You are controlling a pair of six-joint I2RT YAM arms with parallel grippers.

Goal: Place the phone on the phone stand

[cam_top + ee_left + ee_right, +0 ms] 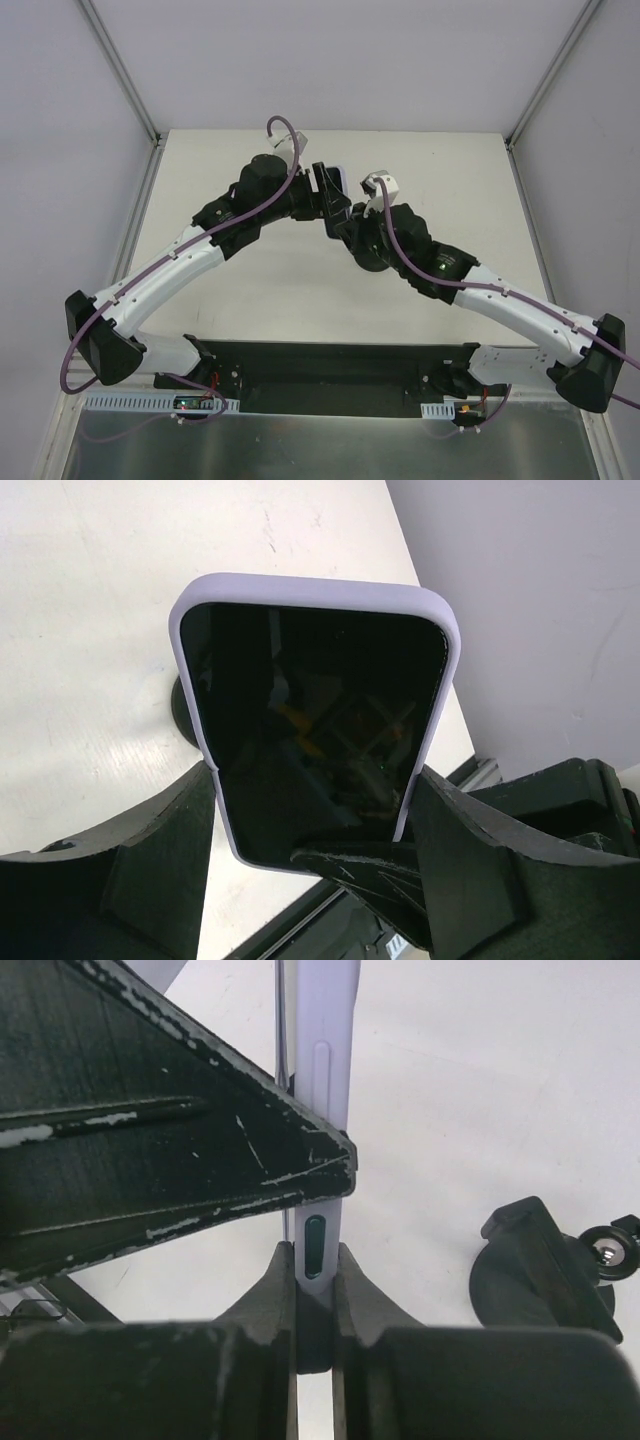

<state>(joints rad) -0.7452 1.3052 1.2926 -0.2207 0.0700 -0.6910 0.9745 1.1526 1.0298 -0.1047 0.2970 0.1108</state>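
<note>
Right wrist view: the phone (320,1070) stands edge-on, a thin slab with a smooth pale lilac rim that carries a long moulded button strip and a dark oval slot. The right gripper (315,1290) is pinched narrowly across the slab's thickness at its near end, and its matte black fingers (265,1295) press both faces. A broad black wedge, one finger (150,1150) of the left gripper, is scuffed with white scratches and meets the rim higher up.

The phone stand (535,1280) sits on the white table (480,1080) to the phone's right, apart from it. It is matte black, with a round base, a blocky bracket and a ribbed knob with a silver screw.

In the left wrist view the screen is glossy black with rounded corners. The left gripper (312,800) holds the phone by its two long sides, and the stand's dark base shows past the phone's left edge.
</note>
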